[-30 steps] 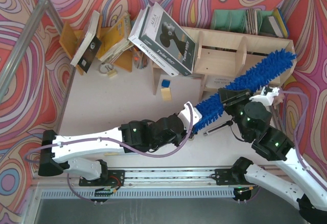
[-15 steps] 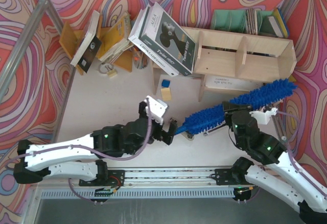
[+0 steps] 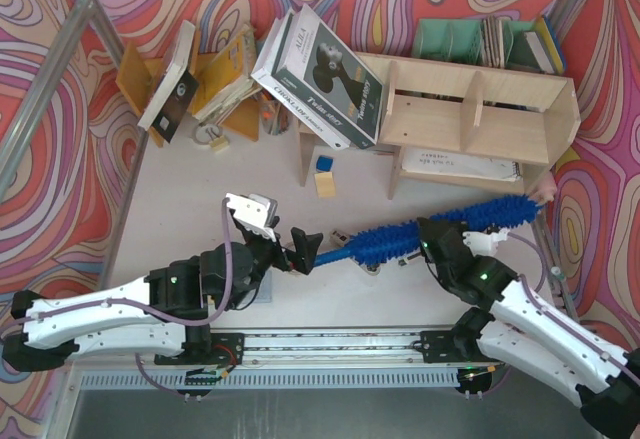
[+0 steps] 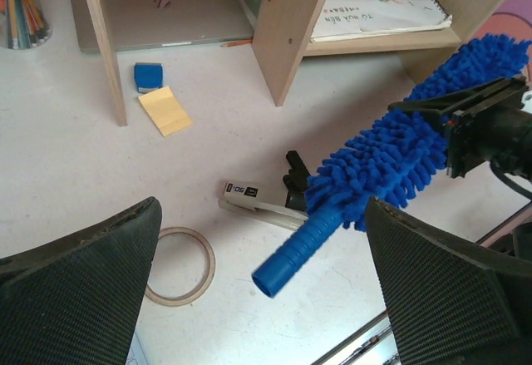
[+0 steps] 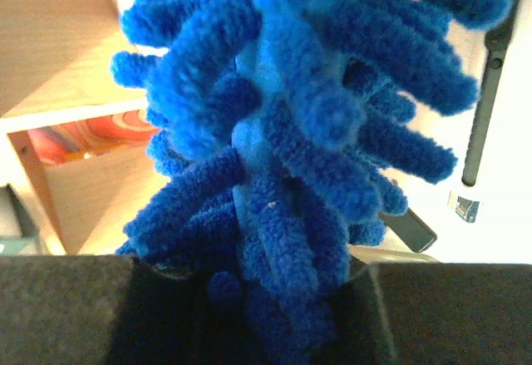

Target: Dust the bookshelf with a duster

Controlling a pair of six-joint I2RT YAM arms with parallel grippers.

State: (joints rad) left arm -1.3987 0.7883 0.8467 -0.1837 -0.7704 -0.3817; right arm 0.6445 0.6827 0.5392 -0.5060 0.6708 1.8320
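Note:
The bright-blue fluffy duster (image 3: 420, 231) lies nearly level, low over the table in front of the pale plywood bookshelf (image 3: 440, 124). My right gripper (image 3: 437, 242) is shut on its fluffy middle; in the right wrist view the duster (image 5: 291, 132) fills the frame above the gripper (image 5: 274, 315). My left gripper (image 3: 305, 251) stands wide open at the handle end. In the left wrist view the ribbed handle (image 4: 299, 244) points between the fingers (image 4: 83, 273) of the left gripper (image 4: 266, 298) without touching them.
A pale grey-and-black stapler lies under the duster, with a tape ring (image 4: 179, 265) beside it. A blue block (image 4: 150, 76) and a yellow note (image 4: 165, 109) sit near the shelf foot. Leaning books (image 3: 320, 64), an orange rack (image 3: 190, 74) and a green file holder (image 3: 450, 37) stand at the back.
My left gripper let go of the handle, opened wide and drew back left. The right arm swung the duster down from a steep slant against the shelf to nearly level.

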